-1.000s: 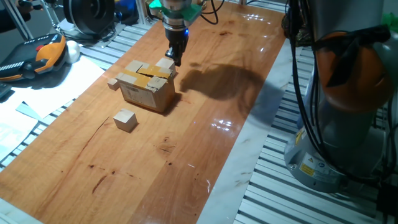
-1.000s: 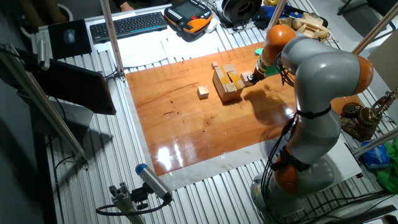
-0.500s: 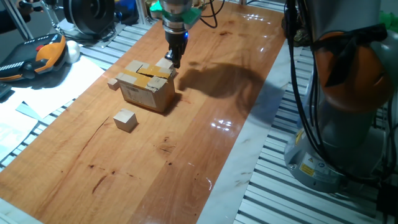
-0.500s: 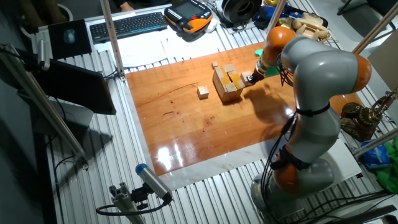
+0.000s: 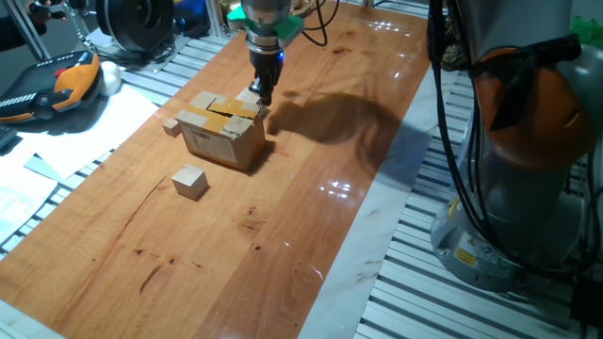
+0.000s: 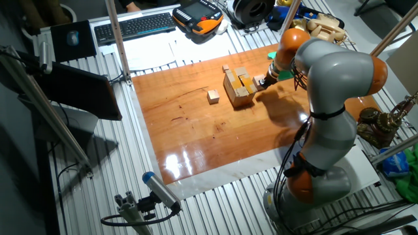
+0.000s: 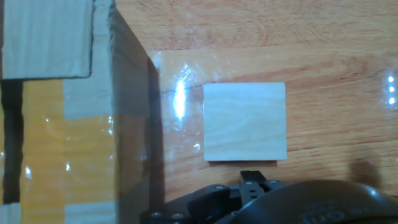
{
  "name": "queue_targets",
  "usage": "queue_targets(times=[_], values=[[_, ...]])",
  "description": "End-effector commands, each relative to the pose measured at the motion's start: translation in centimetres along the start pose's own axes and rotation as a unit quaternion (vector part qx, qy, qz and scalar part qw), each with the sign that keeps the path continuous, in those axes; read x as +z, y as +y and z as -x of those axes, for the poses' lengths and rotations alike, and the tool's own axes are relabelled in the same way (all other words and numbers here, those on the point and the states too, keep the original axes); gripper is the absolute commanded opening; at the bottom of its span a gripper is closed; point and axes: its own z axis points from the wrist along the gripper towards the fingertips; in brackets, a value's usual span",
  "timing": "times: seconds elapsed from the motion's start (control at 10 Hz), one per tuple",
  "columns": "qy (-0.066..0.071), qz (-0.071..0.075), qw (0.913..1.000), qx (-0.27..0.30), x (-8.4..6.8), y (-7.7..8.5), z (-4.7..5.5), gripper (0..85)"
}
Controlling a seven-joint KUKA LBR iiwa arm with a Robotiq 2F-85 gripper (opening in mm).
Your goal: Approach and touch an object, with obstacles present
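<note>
The object, a pale plain wooden cube point(image 5: 250, 96), sits on the table right behind the taped cardboard box point(image 5: 221, 129). In the hand view the cube point(image 7: 244, 121) fills the middle, with the box point(image 7: 68, 106) a small gap to its left. My gripper point(image 5: 263, 92) hangs tip-down just above the cube's right side, its fingers together and holding nothing. In the hand view the fingertips point(image 7: 252, 178) sit at the cube's lower edge. In the other fixed view the gripper point(image 6: 262, 81) is just right of the box point(image 6: 238, 89).
A second cube-sized block point(image 5: 189, 182) lies in front of the box, and also shows in the other fixed view point(image 6: 213, 96). A tiny block point(image 5: 171, 125) sits at the box's left. The robot base point(image 5: 513, 188) stands at the right, and clutter lies beyond the far-left table edge.
The gripper has crept slightly down and left toward the cube. The cube, box and blocks have not moved.
</note>
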Motion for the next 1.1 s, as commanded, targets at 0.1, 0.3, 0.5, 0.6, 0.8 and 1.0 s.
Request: queue_targets(times=[0.1, 0.3, 0.5, 0.6, 0.8, 1.0], values=[[-0.001, 0.001, 1.0000, 0.000, 0.2, -0.1, 0.0, 0.0], [-0.053, 0.016, 0.9985, 0.004, -0.1, 0.0, 0.1, 0.0], [-0.054, 0.022, 0.9983, -0.006, -2.7, 0.0, 1.3, 0.0], [-0.041, 0.011, 0.9990, -0.012, -3.4, 0.2, 1.6, 0.0], [-0.007, 0.001, 0.9998, -0.017, -2.5, -0.1, 0.9, 0.0], [-0.004, -0.001, 0.9999, -0.012, -1.5, 0.0, 0.4, 0.0]])
